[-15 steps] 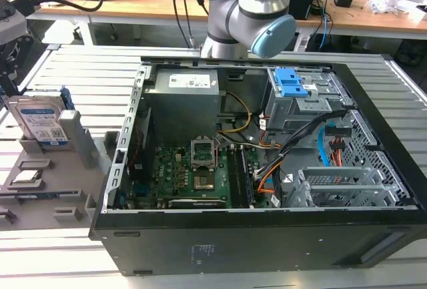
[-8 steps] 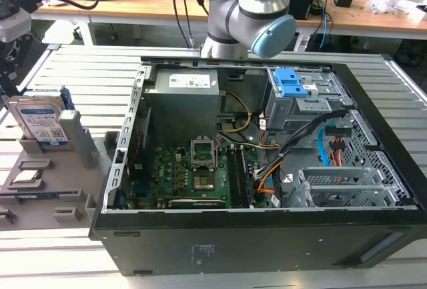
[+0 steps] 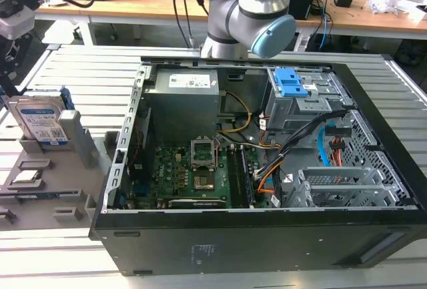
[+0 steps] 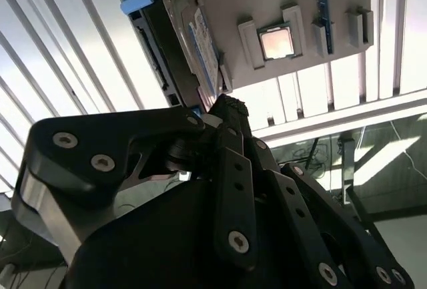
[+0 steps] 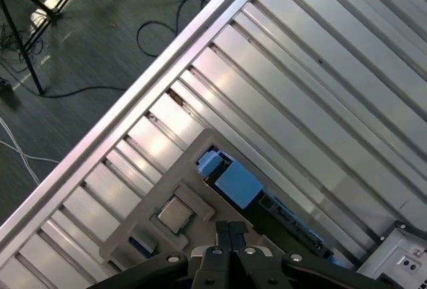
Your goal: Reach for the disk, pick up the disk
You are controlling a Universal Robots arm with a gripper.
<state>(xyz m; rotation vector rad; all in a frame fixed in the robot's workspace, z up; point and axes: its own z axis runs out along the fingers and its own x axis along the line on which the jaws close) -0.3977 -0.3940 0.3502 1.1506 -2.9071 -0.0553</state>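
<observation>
The disk (image 3: pixel 41 121) stands on edge in a grey fixture (image 3: pixel 80 143) at the exterior view's left, its white-and-blue label facing out and a blue bracket along its edge. In the second wrist view the disk (image 4: pixel 193 42) sits just beyond my black gripper (image 4: pixel 225 104), whose fingers are pressed together with nothing between them. In the first wrist view the disk's blue bracket (image 5: pixel 237 185) lies a short way ahead of the gripper (image 5: pixel 231 226); the gripper is apart from the disk.
An open black computer case (image 3: pixel 267 242) fills the middle of the slatted aluminium table (image 3: pixel 80 69). The fixture also holds a processor chip (image 4: pixel 277 42). The arm's base (image 3: pixel 250 15) rises behind the case. The table's edge and a cabled floor (image 5: pixel 73 49) lie close to the fixture.
</observation>
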